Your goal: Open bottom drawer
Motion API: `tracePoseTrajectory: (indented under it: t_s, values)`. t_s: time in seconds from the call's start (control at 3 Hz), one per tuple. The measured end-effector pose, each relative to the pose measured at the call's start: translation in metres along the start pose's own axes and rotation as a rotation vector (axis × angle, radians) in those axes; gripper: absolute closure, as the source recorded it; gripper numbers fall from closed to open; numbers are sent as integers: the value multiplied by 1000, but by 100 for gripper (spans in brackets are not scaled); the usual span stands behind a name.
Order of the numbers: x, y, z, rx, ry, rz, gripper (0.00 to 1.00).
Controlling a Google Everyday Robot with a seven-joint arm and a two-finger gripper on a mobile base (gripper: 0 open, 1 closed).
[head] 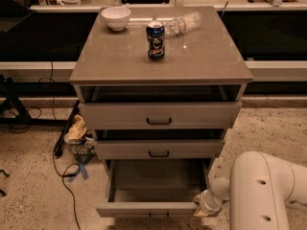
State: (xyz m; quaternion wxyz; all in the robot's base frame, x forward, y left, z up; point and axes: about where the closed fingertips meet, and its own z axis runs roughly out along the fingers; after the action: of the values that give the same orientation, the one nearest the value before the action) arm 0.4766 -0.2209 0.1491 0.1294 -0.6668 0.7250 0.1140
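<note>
The bottom drawer (152,208) of the grey-taupe cabinet (120,61) stands pulled far out toward me, its inside (153,178) bare. Its small black bar handle (158,216) shows at the lower edge of the view. My gripper (204,205) is at the drawer front's right end, touching or very close to that corner. The white arm (261,190) fills the lower right corner. The middle drawer (158,148) and top drawer (159,115) sit slightly out above it.
On the cabinet top stand a white bowl (116,17), a blue can (155,40) and a lying plastic bottle (183,23). A crumpled bag (78,134) and cables (67,176) lie on the floor left of the cabinet. Dark counters run behind.
</note>
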Motion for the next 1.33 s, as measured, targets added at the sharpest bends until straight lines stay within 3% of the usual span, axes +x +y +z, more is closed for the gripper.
tracePoseTrajectory:
  t_s: [0.33, 0.67, 1.0, 1.33]
  values:
    - [-1, 2, 2, -3, -1, 0, 11]
    - [2, 6, 2, -25, -23, -15, 0]
    - [7, 26, 3, -57, -55, -43, 0]
    - [11, 50, 6, -87, -80, -64, 14]
